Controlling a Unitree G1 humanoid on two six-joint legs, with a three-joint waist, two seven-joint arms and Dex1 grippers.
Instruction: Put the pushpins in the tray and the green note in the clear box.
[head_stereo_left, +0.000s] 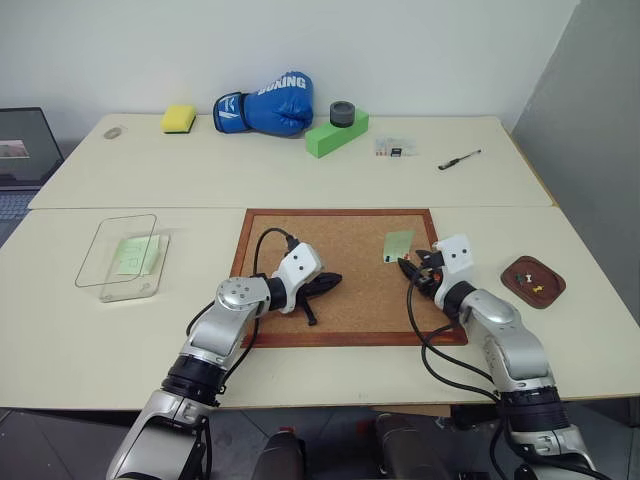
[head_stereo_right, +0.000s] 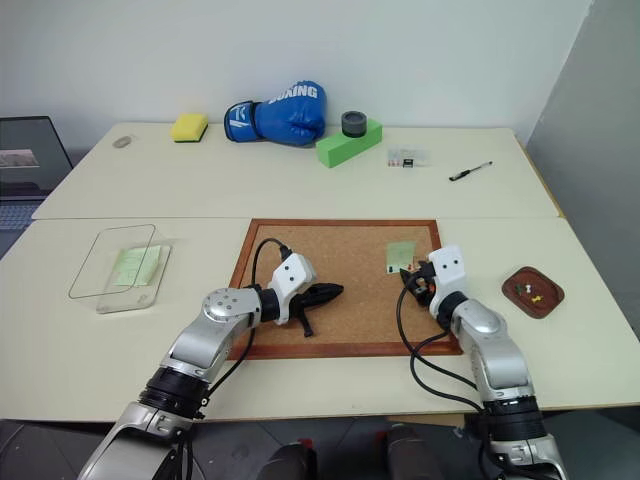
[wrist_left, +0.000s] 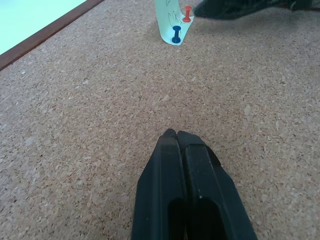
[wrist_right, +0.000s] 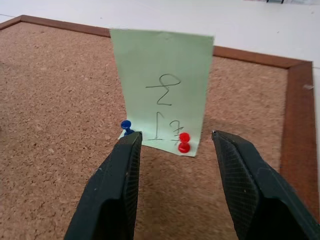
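Observation:
A pale green note (wrist_right: 162, 85) is pinned near the right side of the corkboard (head_stereo_left: 350, 300) by a blue pushpin (wrist_right: 126, 125) and a red pushpin (wrist_right: 184, 141) at its near edge. My right gripper (wrist_right: 175, 137) stands open just in front of those two pins, one finger on each side of the red one. My left gripper (wrist_left: 175, 134) is shut and empty, low over the cork at the board's left-middle. The reddish-brown tray (head_stereo_left: 520, 268) sits right of the board with a few small pins (head_stereo_left: 538, 288) in it. The clear box (head_stereo_left: 120, 290) at the far left holds another green slip (head_stereo_left: 136, 255).
At the back of the table are a blue boxing glove (head_stereo_left: 268, 104), a green foam block (head_stereo_left: 336, 134) with a black roll on it, a yellow sponge (head_stereo_left: 179, 119), a tiny clear case (head_stereo_left: 394, 149) and a pen (head_stereo_left: 459, 159). A laptop (head_stereo_left: 22, 150) stands at the far left.

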